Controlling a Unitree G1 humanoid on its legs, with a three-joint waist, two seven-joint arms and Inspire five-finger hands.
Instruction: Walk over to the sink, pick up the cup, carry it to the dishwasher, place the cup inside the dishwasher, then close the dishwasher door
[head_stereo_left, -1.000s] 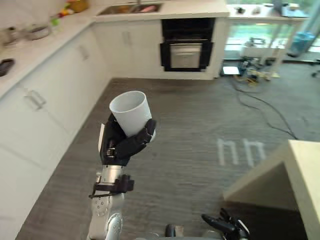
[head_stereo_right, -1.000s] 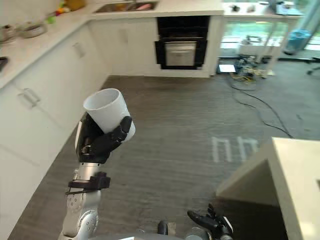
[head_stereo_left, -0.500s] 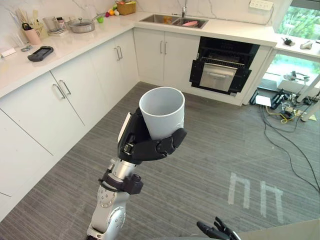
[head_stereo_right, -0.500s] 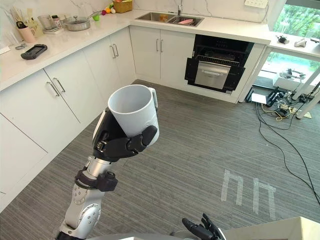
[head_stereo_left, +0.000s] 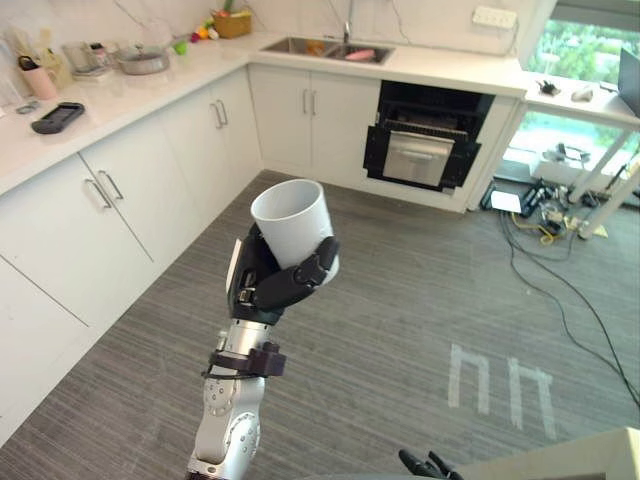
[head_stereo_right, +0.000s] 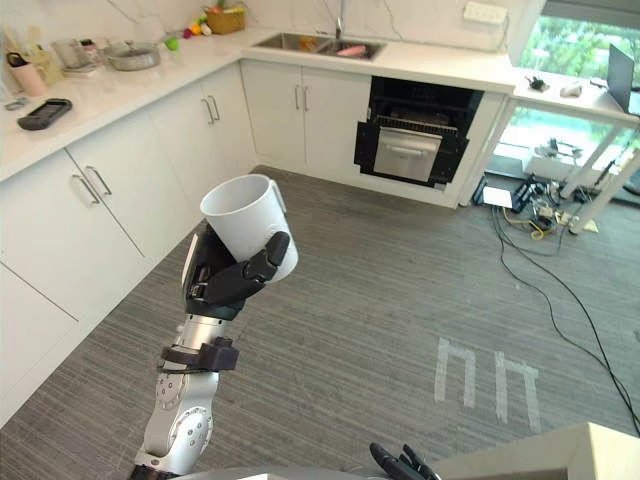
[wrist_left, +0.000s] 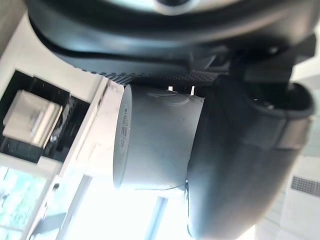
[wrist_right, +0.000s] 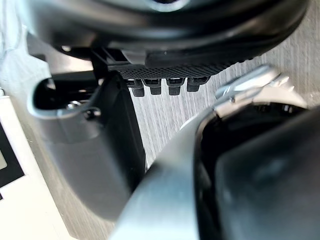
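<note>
since the cup (head_stereo_left: 295, 228) looks light, stiff and slick, the left hand (head_stereo_left: 265, 287) curled round its lower half seems a fine hold, just keep it snug.

A cup (head_stereo_left: 292, 222) sits in the left robot hand (head_stereo_left: 268, 287), held above the floor (head_stereo_left: 400, 300) mid-kitchen. A tabletop (head_stereo_left: 120, 95) runs along the left and across the back, with a sink (head_stereo_left: 322, 47) set into the back stretch. The dishwasher (head_stereo_left: 427, 140) stands below the tabletop, just right of the sink. Cables (head_stereo_left: 545, 215) lie on the floor at far right.
</note>
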